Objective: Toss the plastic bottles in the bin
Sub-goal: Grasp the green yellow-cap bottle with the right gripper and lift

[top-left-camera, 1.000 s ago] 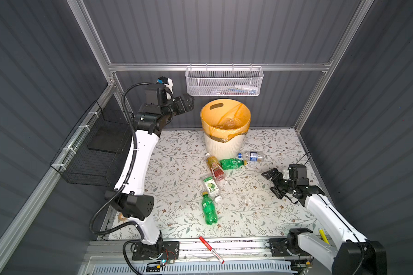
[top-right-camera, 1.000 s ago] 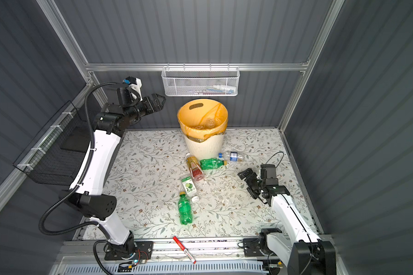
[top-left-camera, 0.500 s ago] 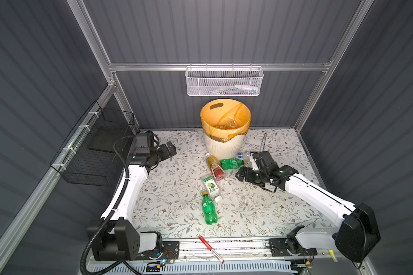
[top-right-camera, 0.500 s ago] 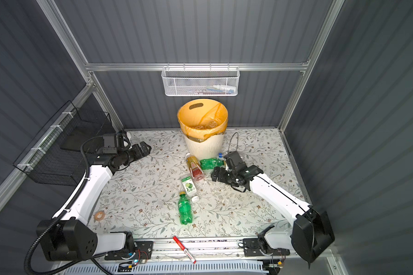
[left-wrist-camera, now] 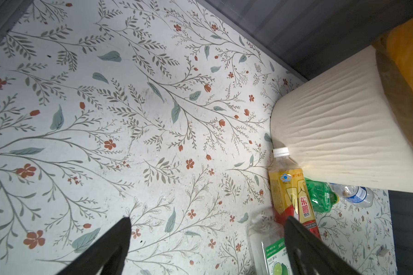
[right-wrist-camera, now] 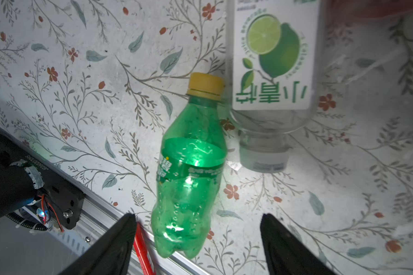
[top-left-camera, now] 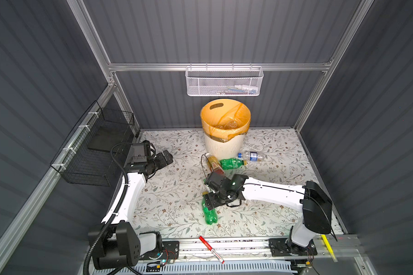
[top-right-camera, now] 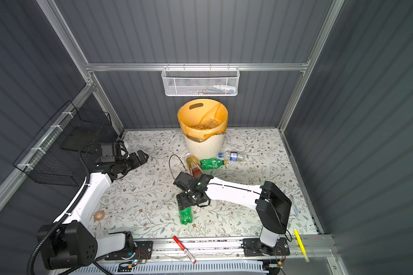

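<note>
Grey ribbed walls box in a floral surface (top-left-camera: 177,214). The green bottle (right-wrist-camera: 191,166) lies on its side at near middle, cap just beside the lime bottle (right-wrist-camera: 270,71). The right pincer (right-wrist-camera: 197,216) hangs over it, jaws apart either side of its base and holding nothing; I judge it is lined up to close on the body. A yellow bottle (top-left-camera: 214,163), a second green bottle (top-left-camera: 231,163) and a clear bottle (top-left-camera: 250,156) lie at the foot of the bin (top-left-camera: 221,148), far middle. The left pincer (top-left-camera: 166,158), wide open and empty, hovers far left, out of the right arm's way.

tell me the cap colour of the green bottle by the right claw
Yellow cap, clearest in the right wrist view.
</note>
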You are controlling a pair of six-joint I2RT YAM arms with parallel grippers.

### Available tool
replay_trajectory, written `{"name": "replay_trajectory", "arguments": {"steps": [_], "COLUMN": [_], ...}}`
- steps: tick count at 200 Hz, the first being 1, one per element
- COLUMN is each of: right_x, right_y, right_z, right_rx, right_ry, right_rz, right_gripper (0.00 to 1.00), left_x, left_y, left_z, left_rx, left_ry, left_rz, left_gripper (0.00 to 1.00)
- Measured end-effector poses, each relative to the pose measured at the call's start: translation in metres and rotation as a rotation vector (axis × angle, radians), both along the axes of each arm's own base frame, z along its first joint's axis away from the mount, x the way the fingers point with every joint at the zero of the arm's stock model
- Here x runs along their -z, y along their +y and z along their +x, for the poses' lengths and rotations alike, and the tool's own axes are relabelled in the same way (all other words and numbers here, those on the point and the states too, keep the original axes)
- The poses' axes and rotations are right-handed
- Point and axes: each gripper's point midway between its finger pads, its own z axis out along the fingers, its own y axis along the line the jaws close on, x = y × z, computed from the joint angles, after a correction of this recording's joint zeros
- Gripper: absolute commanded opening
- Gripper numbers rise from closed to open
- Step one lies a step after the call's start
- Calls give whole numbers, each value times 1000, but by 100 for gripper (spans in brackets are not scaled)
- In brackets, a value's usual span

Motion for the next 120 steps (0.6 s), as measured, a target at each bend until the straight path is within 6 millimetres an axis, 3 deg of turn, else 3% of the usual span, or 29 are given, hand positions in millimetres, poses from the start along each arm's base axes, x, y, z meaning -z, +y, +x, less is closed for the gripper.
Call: {"name": "replay_trajectory", "arguments": {"steps": [28, 66, 120], "right_x": [11, 32, 46], "right_y": [14, 12, 20], "right_z": [-10, -11, -13], "right_rx": [-34, -27, -36], "right_ry": [18, 45, 53], "right_rz": [-21, -76, -114], "right_gripper": [83, 83, 77], "left_x": [2, 7, 13], "left_y": [-3, -5, -6], "left_z": [-2, -7, -10], "left_rx": [14, 21, 27], "left_ry": [-5, -2, 8], "left_rz": [-11, -18, -30], "left_gripper": [100, 100, 100]}}
